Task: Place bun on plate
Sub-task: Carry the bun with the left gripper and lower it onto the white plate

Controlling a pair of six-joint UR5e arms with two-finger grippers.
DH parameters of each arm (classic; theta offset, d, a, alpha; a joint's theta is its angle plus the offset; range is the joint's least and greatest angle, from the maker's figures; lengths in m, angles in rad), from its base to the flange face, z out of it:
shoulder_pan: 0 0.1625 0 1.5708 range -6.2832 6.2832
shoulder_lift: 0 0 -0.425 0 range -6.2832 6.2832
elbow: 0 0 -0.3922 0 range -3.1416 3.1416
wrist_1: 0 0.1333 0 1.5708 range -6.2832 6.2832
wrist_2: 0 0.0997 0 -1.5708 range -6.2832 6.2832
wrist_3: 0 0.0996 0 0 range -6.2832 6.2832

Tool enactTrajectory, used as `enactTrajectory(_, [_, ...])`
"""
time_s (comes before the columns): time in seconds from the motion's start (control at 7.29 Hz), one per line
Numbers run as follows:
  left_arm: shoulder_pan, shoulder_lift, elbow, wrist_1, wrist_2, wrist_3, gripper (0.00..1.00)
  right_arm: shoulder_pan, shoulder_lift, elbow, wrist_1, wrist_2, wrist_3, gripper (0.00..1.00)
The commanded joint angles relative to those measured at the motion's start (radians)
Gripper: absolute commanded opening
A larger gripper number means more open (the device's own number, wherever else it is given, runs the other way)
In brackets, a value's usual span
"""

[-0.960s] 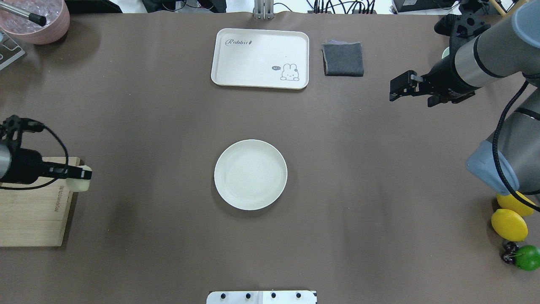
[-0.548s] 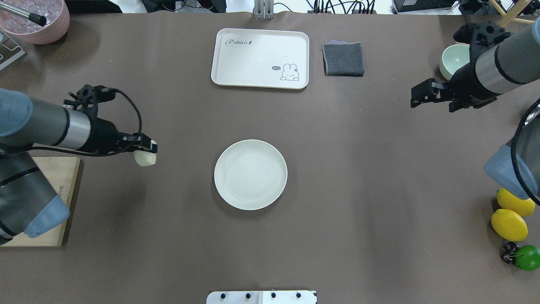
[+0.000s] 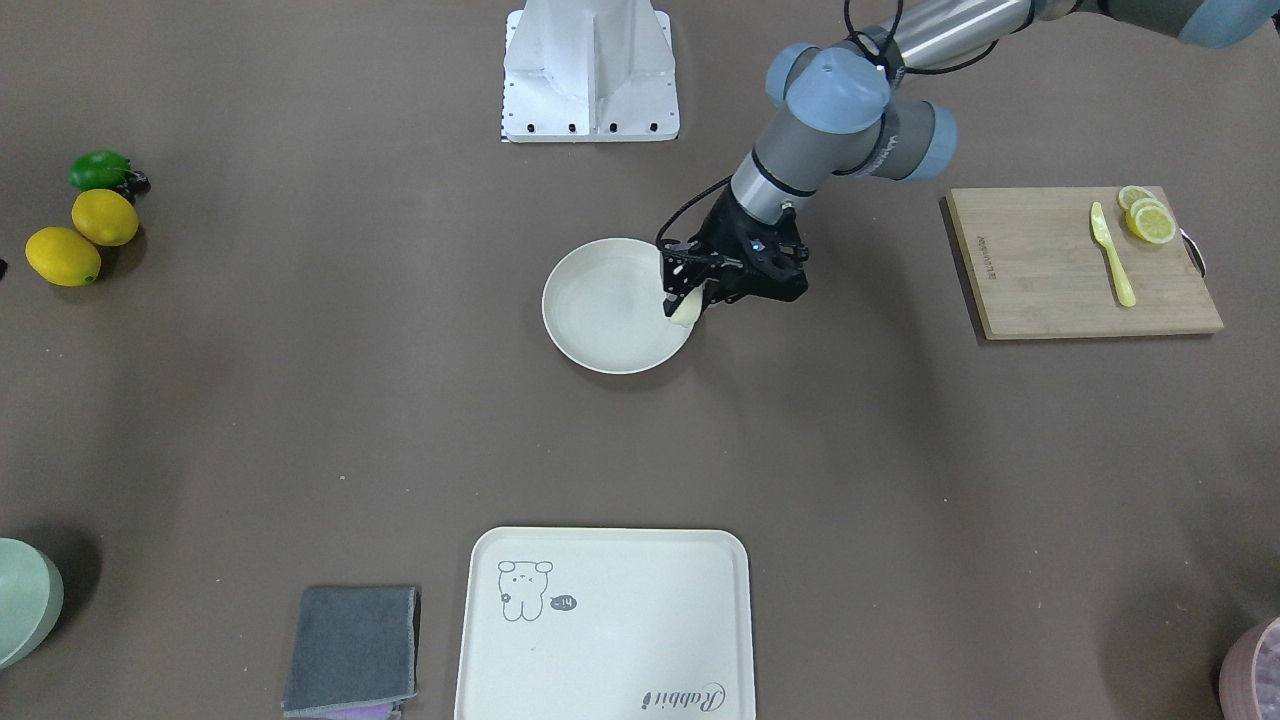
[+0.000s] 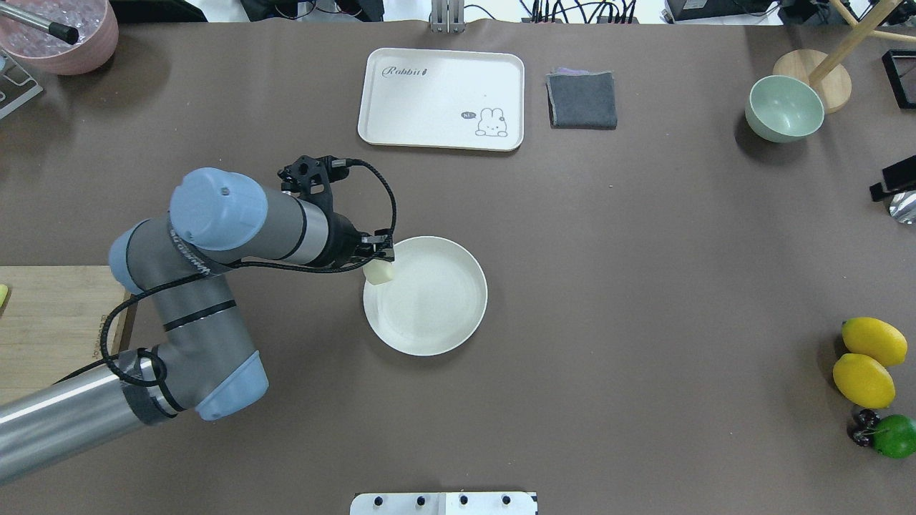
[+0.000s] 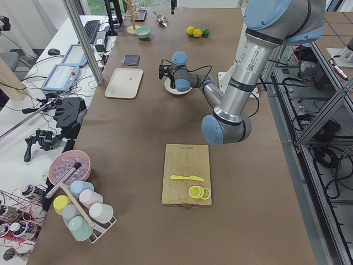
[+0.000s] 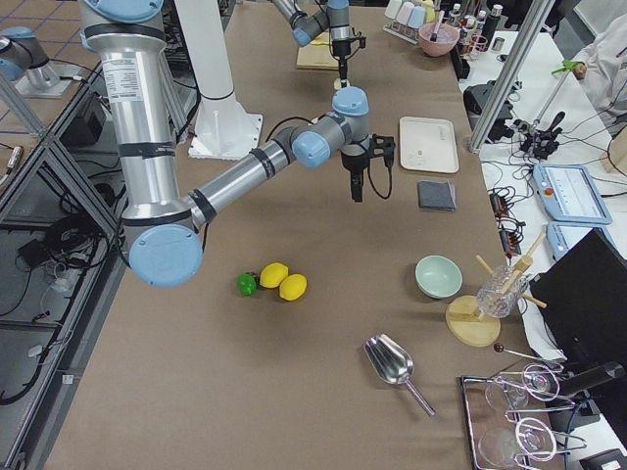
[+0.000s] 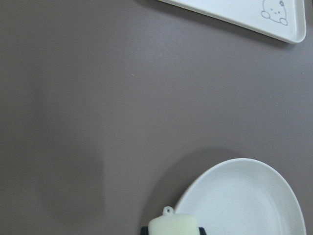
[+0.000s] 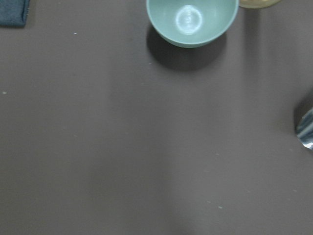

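Observation:
The bun (image 4: 379, 272), a small pale cream lump, hangs just above the left rim of the plate (image 4: 436, 307). My left gripper (image 4: 379, 263) is shut on it from above. In the front-facing view the bun (image 3: 686, 308) hangs under the gripper (image 3: 688, 285) at the edge of the plate (image 3: 610, 310). The left wrist view has the bun (image 7: 172, 226) at the bottom and the plate (image 7: 244, 200) beside it. My right gripper (image 4: 891, 182), above the table, shows only partly at the right edge, so I cannot tell whether it is open or shut.
A cream rabbit tray (image 4: 441, 99) and a grey cloth (image 4: 582, 100) lie at the far side. At far right is a pale green bowl (image 4: 783, 109). Lemons (image 4: 864, 379) and a lime (image 4: 896, 435) sit near right. A cutting board (image 3: 1060, 270) with lemon slices (image 3: 1147, 218) lies left.
My left arm has carried the bun rightward from the cutting board to the plate's left rim. The right arm has pulled back to the table's right edge, uncovering the green bowl.

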Motion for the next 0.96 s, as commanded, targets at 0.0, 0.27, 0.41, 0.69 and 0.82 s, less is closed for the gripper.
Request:
enactTrajectory(0.0, [0.047,-0.070,0.073,0.013,0.068,-0.012,0.38,0.152,-0.091,-0.068,-0.002,0.034,-0.269,1.00])
enactTrajectory(0.27, [0.071,-0.080,0.081,0.013,0.092,-0.016,0.39,0.223,-0.159,-0.065,0.001,0.051,-0.307,1.00])
enactTrajectory(0.41, [0.104,-0.081,0.081,0.012,0.128,-0.050,0.57,0.229,-0.177,-0.066,0.001,0.049,-0.307,1.00])
enactTrajectory(0.69, [0.141,-0.078,0.081,0.010,0.191,-0.049,0.97,0.236,-0.182,-0.065,0.006,0.049,-0.307,1.00])
enactTrajectory(0.82, [0.133,-0.077,0.061,0.010,0.191,-0.049,0.97,0.236,-0.183,-0.065,0.009,0.051,-0.307,1.00])
